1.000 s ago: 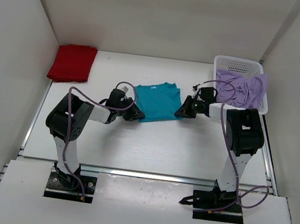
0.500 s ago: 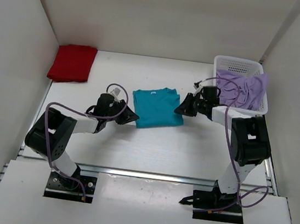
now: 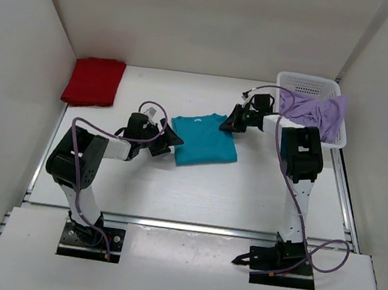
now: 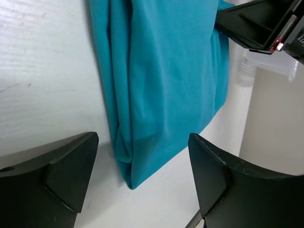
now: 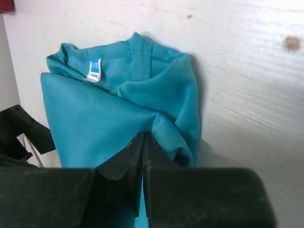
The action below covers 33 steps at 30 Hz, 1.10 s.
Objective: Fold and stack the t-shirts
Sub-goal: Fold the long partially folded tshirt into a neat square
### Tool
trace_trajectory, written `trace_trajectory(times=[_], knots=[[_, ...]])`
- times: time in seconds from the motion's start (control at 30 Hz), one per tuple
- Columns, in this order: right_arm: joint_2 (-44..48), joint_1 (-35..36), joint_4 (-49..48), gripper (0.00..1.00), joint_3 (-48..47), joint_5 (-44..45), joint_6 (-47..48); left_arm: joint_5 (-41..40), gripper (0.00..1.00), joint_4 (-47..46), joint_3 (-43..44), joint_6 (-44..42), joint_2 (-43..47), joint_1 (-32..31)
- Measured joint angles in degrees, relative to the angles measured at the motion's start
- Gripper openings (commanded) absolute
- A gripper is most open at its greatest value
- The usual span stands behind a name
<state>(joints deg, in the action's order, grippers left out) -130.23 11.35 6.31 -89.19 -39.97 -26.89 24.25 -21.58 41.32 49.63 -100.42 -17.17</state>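
Note:
The folded teal-blue t-shirt [image 3: 203,142] lies mid-table. My left gripper [image 3: 171,140] stands open at its left edge; in the left wrist view the shirt's corner [image 4: 142,118] lies between the spread fingers [image 4: 66,166] without touching them. My right gripper [image 3: 227,123] is shut on the shirt's far right corner, and the right wrist view shows teal cloth [image 5: 95,118] puckered at the pinched tips [image 5: 144,137]. The red t-shirt [image 3: 93,82] lies folded at the far left. The lavender t-shirt [image 3: 321,115] is crumpled in the basket.
The white mesh basket [image 3: 308,81] stands at the far right against the side wall. White walls close in the table on the left, right and back. A metal rail runs along the near edge by the arm bases.
My left gripper has opened wide and let go of the teal shirt's left edge. My right gripper has moved farther back and left, now pinching the shirt's right corner.

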Motion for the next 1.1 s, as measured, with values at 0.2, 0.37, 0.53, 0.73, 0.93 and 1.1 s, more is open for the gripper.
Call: trace_trajectory(times=[0.2, 0.37, 0.53, 0.73, 0.93, 1.1], knots=[[2.19, 0.81, 4.39, 0.46, -3.76, 1.09, 2.01, 1.18, 0.80, 0.13, 2.25, -0.50, -2.62, 0.72], [17.51, 0.76, 2.75, 0.55, 8.31, 1.79, 1.86, 1.95, 0.78, 0.66, 3.21, -1.64, -3.52, 1.20], [38.97, -1.44, -3.63, 0.56, 28.20, 0.59, -0.57, 2.93, 0.77, 0.39, 5.44, -1.97, -5.86, 1.03], [50.23, -2.80, -6.71, 0.56, 45.51, -0.37, -2.21, 2.69, 0.57, 0.20, 11.78, -1.62, -11.17, -1.33], [54.01, -2.97, -7.13, 0.55, 53.59, -2.99, -3.39, 1.22, 0.06, 1.29, 19.17, -0.22, -18.25, -4.15], [57.81, -3.65, -8.37, 0.54, 57.70, -4.35, -4.46, -1.09, 0.00, 7.13, 29.68, -0.85, -22.16, -4.33]])
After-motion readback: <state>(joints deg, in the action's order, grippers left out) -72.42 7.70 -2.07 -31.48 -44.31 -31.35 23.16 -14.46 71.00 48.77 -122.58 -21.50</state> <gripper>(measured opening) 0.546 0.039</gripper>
